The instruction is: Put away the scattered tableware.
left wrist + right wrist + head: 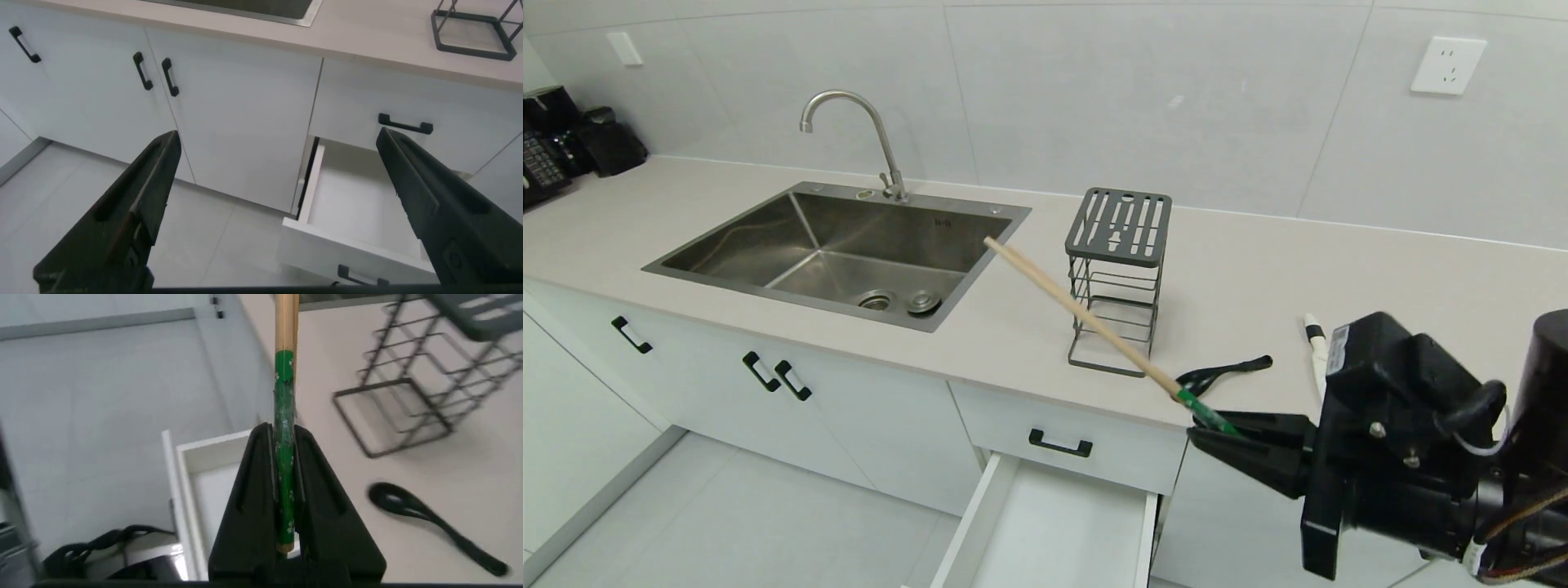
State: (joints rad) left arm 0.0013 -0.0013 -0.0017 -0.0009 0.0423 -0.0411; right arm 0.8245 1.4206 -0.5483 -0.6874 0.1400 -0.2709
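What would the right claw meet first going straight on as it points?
Likely nothing nearby. The right claw, shut on the chopsticks, points along them, passing beside the wire rack toward the sink. Depth is unclear; it might graze the rack.

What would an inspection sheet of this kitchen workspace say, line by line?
Surface: pale countertop with a steel sink set in it.
Job's things: pair of chopsticks with green ends, held by the right gripper; black spoon and white utensil lying on the countertop; drawer below, open.
Clutter: wire rack standing beside the sink.
Grippers: right gripper shut on the chopsticks; left gripper open, raised before the cabinets.
Cables: thin wires on the right arm.
Surroundings: tiled wall, socket, faucet, black appliances.
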